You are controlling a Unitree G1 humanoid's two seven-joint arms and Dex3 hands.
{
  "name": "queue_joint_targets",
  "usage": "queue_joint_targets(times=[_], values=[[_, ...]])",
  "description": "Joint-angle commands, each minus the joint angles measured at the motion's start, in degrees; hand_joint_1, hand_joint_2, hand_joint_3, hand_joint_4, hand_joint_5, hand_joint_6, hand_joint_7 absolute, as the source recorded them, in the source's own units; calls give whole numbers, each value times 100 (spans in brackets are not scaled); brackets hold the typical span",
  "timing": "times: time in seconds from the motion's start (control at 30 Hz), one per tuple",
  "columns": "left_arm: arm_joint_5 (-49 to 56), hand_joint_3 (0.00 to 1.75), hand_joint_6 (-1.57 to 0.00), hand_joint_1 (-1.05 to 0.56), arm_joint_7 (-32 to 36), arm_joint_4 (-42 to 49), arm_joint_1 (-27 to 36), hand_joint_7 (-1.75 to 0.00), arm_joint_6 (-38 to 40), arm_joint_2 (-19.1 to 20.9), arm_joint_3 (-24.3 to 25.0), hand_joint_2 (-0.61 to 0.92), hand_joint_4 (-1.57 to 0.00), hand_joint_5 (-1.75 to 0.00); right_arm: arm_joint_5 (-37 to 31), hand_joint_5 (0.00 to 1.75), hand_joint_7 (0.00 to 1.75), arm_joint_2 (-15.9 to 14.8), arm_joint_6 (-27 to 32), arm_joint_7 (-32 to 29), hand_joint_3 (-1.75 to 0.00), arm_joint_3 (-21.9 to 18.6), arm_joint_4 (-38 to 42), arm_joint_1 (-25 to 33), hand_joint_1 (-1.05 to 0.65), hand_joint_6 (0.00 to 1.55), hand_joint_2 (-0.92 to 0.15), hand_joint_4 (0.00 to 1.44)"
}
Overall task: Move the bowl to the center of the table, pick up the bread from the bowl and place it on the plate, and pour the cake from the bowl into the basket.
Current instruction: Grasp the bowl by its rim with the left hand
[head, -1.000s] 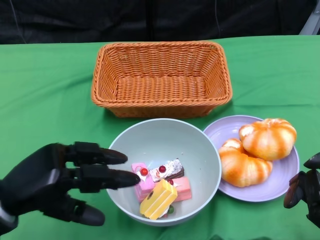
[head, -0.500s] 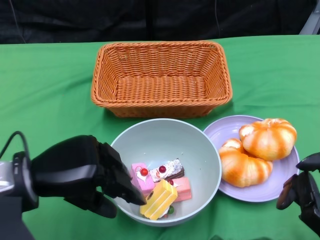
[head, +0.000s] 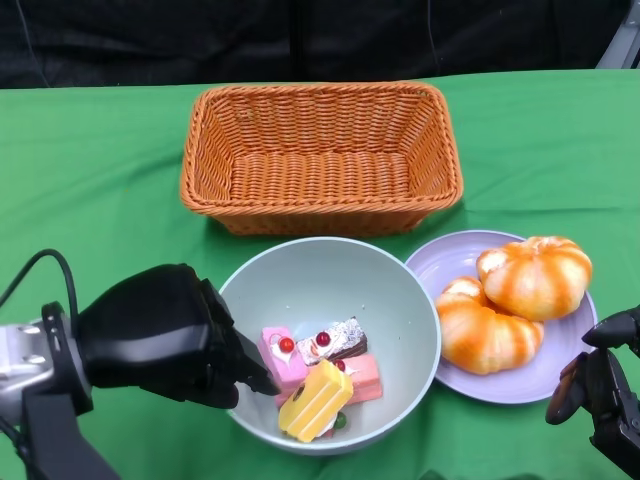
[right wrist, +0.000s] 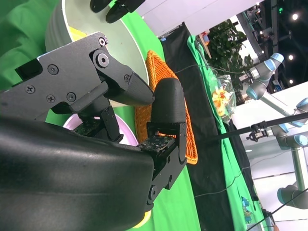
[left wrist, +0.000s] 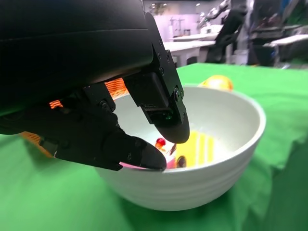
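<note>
Bowl gripping is the step in hand, judging by the left hand, which sits at the bowl's near-left rim. In the left wrist view its fingers reach over the rim into the bowl, down by the pink cake. Whether they are pressing the wall is hard to tell, so the hold cannot be called secure. The right hand hangs off the plate's near-right edge with its fingers apart, holding nothing.

Inside the bowl the cake pieces lie bunched toward the near side, right beside the left hand's fingertips. The basket stands just beyond the bowl, and the plate, touching or nearly touching the bowl on the right, carries both bread rolls.

The risks follow from that layout. A pinch on one rim may let the bowl swing or slip when lifted, spilling cake onto the green table. Fingers inside could push the cakes. Tipping too early would drop pieces short of the basket's front wall, and a sideways swing could knock the plate.
</note>
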Motion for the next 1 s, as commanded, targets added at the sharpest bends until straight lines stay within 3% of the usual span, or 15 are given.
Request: queue_joint_targets(times=[0.03, 0.33, 0.57, 0.83, 1.0], values=[[244, 1, -101, -34, 221, -196, 86, 0, 376, 236, -444, 87, -111, 0, -40, 175, 152, -10, -45, -27, -106, -15, -73, 36, -13, 61, -64, 69], [-73, 1, -94, -39, 336, -101, -120, 0, 636, 513, -1148, 88, -103, 0, -165, 175, 151, -20, -31, -101, -107, -2, -113, 63, -13, 61, -63, 68], [-528, 0, -85, -49, 586, 95, -223, 0, 462, 635, -1220, 89, -97, 0, -199, 175, 151, -36, -19, -98, -106, -10, -50, 16, -11, 60, -64, 67], [-823, 1, -84, -47, 867, 55, -280, 0, 376, 661, -1132, 87, -97, 0, -233, 175, 150, -37, -28, -74, -103, -20, -17, 9, -11, 58, -67, 65], [-1239, 1, -80, -51, 501, 128, -503, 0, 75, 864, -1151, 89, -92, 0, -227, 175, 150, -23, 38, -131, -102, -7, -48, 3, -11, 59, -67, 66]])
